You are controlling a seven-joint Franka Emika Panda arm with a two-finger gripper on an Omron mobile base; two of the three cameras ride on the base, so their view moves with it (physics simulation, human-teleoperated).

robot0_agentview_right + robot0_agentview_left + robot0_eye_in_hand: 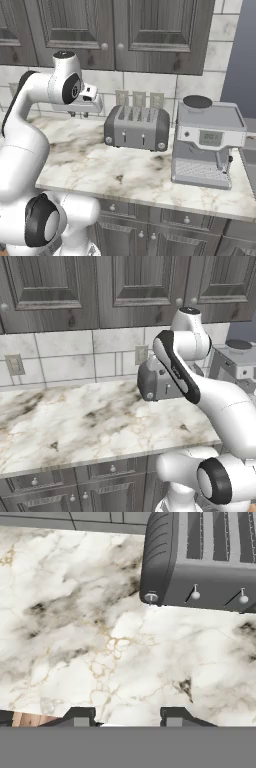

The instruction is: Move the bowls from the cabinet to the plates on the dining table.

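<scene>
Although the bowls are the goal, none is on show, so their handling is judged from the task alone

bowls: presumably behind the closed doors across the top of both base views; where exactly inside, I cannot tell
handling: as deep stone-like bowls they are likely heavy, stiff, smooth and chippable; a pinch over the rim wall, one finger inside and one outside, seems the surest hold, with a slow, level carry
cabinet [125,286]: dark grey wood-grain doors fill the top of the left base view, all shut, small round knobs near their lower corners; contents hidden
hand [125,718]: two dark fingertips rise at the bottom centre of the hand view, set a moderate way apart with nothing between them; it hangs above the bench looking down, well below the doors
bench [75,421]: white marble top veined brown and grey, taking up the middle of the left base view
toaster [137,127]: grey four-slot, centre of the right base view, upper right of the hand view; slots look unfilled
coffee machine [207,142]: right of the toaster in the right base view; nothing seen under its spout
plates and dining table: not in these frames
step in hand: as I judge it, a door has yet to be opened before any bowl can be reached
</scene>
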